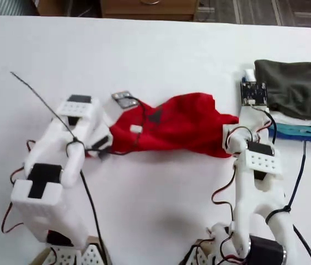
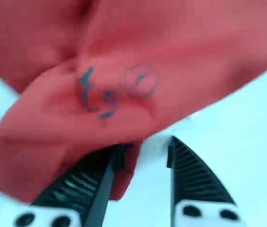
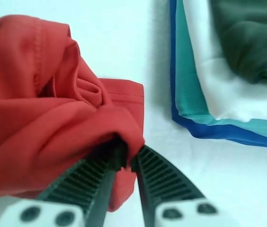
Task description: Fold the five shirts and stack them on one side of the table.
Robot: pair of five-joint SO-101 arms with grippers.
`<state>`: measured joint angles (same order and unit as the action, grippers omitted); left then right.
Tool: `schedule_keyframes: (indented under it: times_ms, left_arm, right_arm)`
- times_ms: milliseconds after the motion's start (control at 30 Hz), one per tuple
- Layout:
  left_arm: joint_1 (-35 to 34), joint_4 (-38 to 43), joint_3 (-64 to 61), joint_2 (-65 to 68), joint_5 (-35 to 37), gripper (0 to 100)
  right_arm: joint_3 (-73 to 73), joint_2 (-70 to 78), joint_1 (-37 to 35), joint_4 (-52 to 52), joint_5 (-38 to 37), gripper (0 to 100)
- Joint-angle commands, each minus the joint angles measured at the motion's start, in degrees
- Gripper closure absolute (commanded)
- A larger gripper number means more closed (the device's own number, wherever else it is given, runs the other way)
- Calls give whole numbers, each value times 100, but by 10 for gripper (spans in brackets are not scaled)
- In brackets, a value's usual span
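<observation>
One red shirt [image 1: 177, 127]: right gripper [image 3: 129, 151] pinches its hem, left gripper [image 2: 146, 146] parted beneath it

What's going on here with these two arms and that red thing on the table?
Two robot arms are working on a red shirt that lies crumpled in the middle of the table. The right gripper pinches one end of it, the end nearer a stack of folded shirts with a dark green shirt on top. The left gripper sits at the other end, open, right at the cloth's edge. The red shirt is not yet folded.
</observation>
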<state>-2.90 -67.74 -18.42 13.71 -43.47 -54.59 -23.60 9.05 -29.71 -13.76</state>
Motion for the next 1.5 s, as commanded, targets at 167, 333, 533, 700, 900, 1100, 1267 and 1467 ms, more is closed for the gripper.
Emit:
schedule_keyframes:
  times_ms: [167, 333, 533, 700, 900, 1100, 1267, 1467]
  left_arm:
    - [-343, -18, 277, -53, -149, 976]
    - [-325, -431, 365, -105, -202, 974]
    - [-316, -985, 629, -53, -193, 970]
    - [-360, -1116, 664, -105, -202, 932]
    - [-255, -1266, 646, -79, -624, 867]
    - [-273, -1266, 602, -53, -826, 869]
    - [-141, -1398, 435, -53, -826, 869]
    - [-114, -281, -374, -53, -1090, 869]
  right_arm:
    - [70, -31, -4, 66, 44, 978]
    - [70, -31, -4, 75, 44, 978]
    - [70, -31, -4, 75, 44, 978]
    - [70, -31, -4, 66, 44, 978]
    - [62, 13, -31, 84, 44, 978]
    - [53, 13, -31, 84, 44, 978]
    - [53, 13, -31, 84, 44, 978]
    - [53, 4, -31, 84, 44, 978]
